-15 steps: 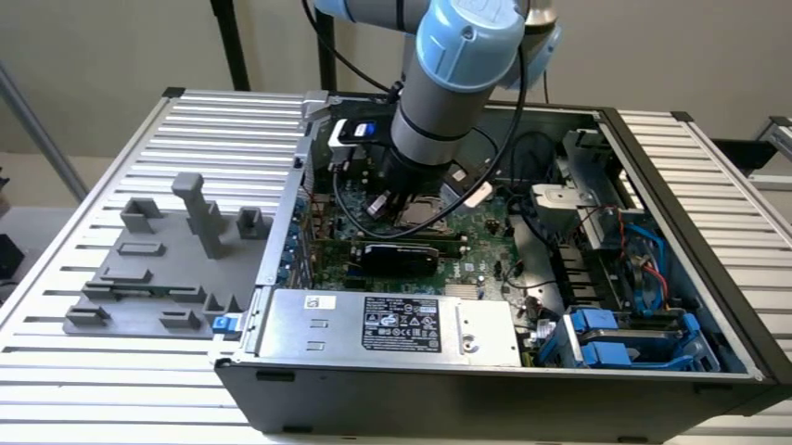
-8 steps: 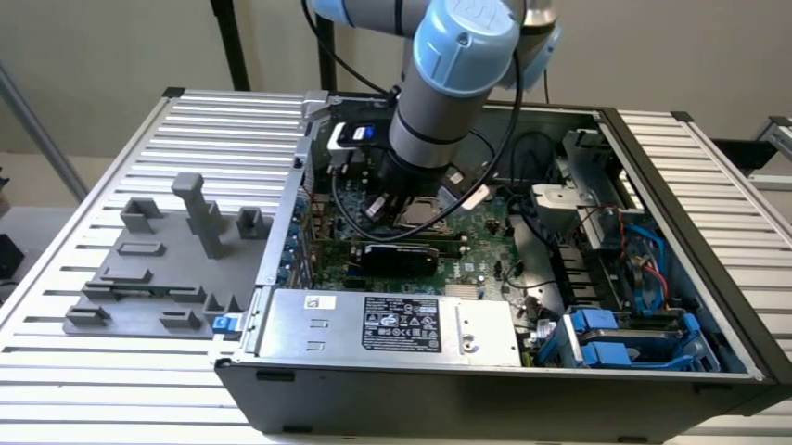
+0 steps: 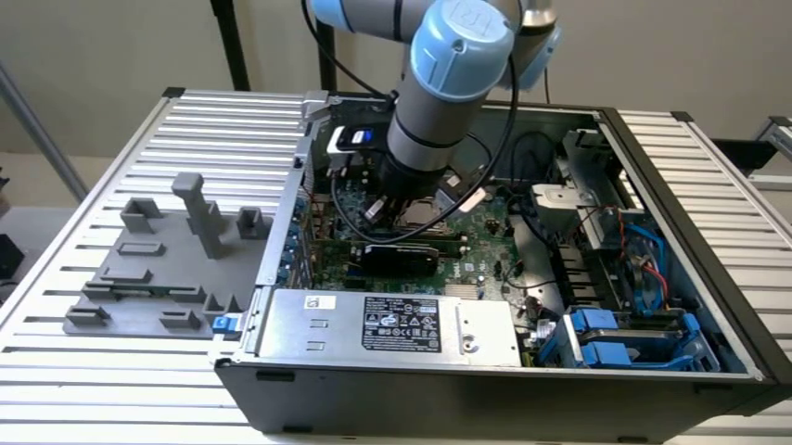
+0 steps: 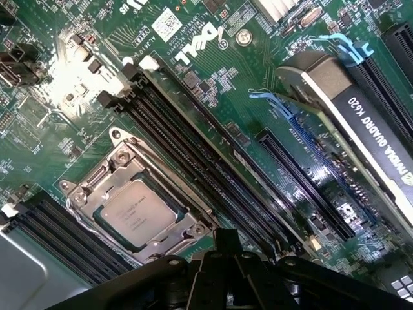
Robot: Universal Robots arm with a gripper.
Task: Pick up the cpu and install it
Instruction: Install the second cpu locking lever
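The cpu (image 4: 137, 213), a small square chip with a pale silver top, lies flat inside the metal socket frame (image 4: 80, 194) on the green motherboard (image 4: 258, 77). My gripper (image 4: 226, 240) hovers over the board just beside the socket. Its dark fingers are shut together with nothing between them. In the exterior view the arm reaches down into the open computer case (image 3: 693, 232), and the gripper (image 3: 399, 211) hangs among black cables above the board's middle.
Long black memory slots (image 4: 193, 145) run beside the socket, and a graphics card (image 4: 371, 126) stands in an expansion slot. A silver power supply (image 3: 384, 324) and blue drive bays (image 3: 619, 338) fill the case's front. Grey fixture blocks (image 3: 161, 269) stand on the table at the exterior view's left.
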